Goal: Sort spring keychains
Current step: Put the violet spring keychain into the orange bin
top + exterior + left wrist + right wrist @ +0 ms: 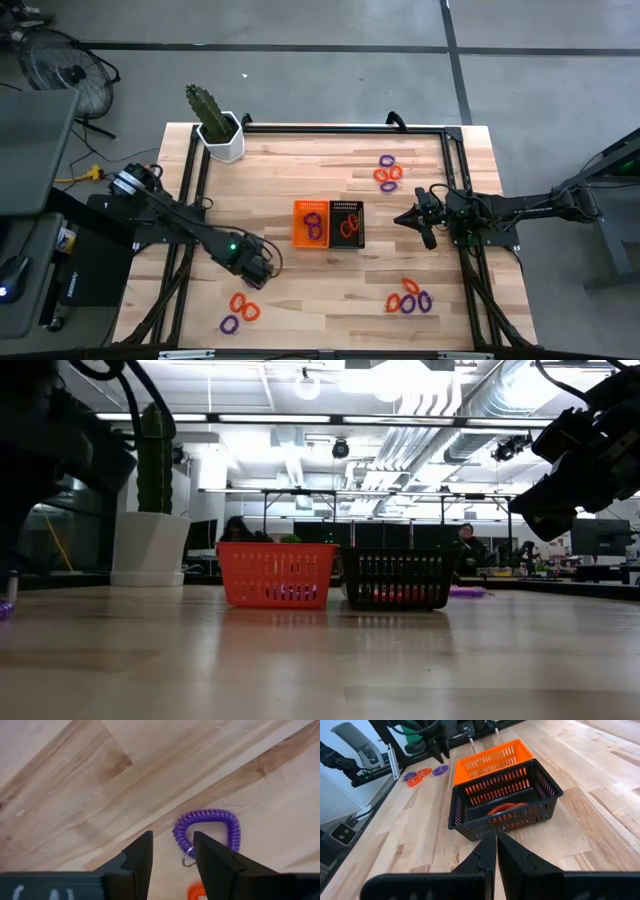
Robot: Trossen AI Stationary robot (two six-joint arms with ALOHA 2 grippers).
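Spring keychains lie flat on the wood in three groups: orange and purple ones near my left gripper (242, 310), another group at the near right (410, 299), a third at the far right (388, 172). Purple coils sit in the orange bin (310, 223), and two orange coils lie in the black bin (348, 224). My left gripper (172, 847) is open and points down just above a purple keychain (210, 827), whose metal ring (187, 860) shows between the fingers. My right gripper (496, 845) is shut and hovers right of the black bin.
A white pot with a cactus (218, 128) stands at the far left corner. The two bins stand side by side mid-table. A black frame rail (460, 200) runs along the table's edges. Bare wood lies between the bins and the keychain groups.
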